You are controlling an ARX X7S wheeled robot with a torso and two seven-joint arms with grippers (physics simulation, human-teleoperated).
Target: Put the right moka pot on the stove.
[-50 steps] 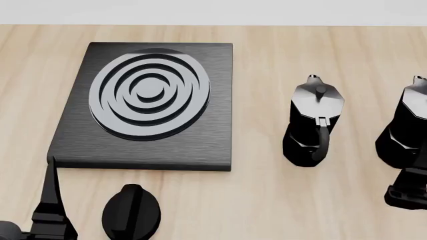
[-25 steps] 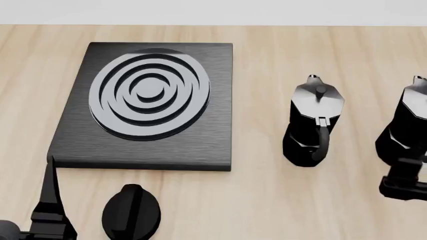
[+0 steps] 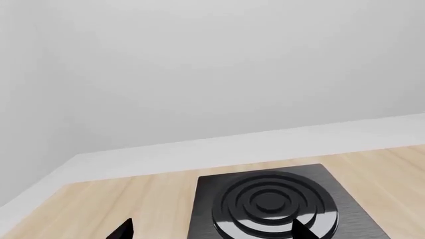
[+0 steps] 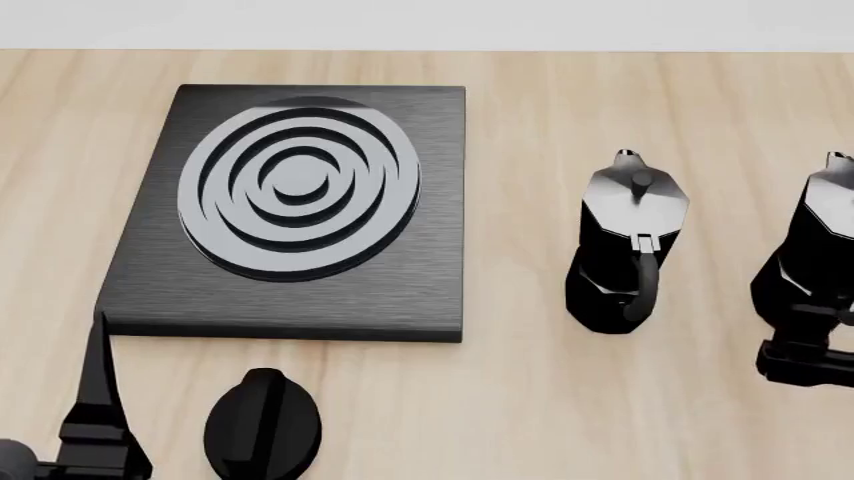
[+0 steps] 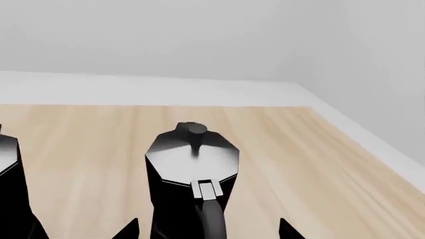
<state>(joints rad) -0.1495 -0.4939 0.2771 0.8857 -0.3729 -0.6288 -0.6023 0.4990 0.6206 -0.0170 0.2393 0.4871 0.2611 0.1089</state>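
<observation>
The right moka pot point(image 4: 817, 250), black with a silvery-grey lid, stands at the head view's right edge, partly cut off. It fills the middle of the right wrist view point(image 5: 191, 179), handle toward the camera. My right gripper point(image 5: 207, 234) is open, its fingertips either side of the pot's body, not touching. In the head view the right gripper point(image 4: 807, 355) sits just in front of that pot. The stove point(image 4: 300, 205), a black slab with a ring burner, lies at the left. My left gripper point(image 3: 209, 231) is open and empty before the stove point(image 3: 272, 204).
A second identical moka pot point(image 4: 627, 245) stands between the stove and the right pot; its edge shows in the right wrist view point(image 5: 10, 189). A round black knob point(image 4: 263, 420) lies near the front, beside my left arm point(image 4: 96, 410). The wooden table point(image 4: 534, 400) meets a pale wall behind.
My right gripper has moved forward toward the right moka pot, closing in around its base. The left arm, both pots and the stove have not moved.
</observation>
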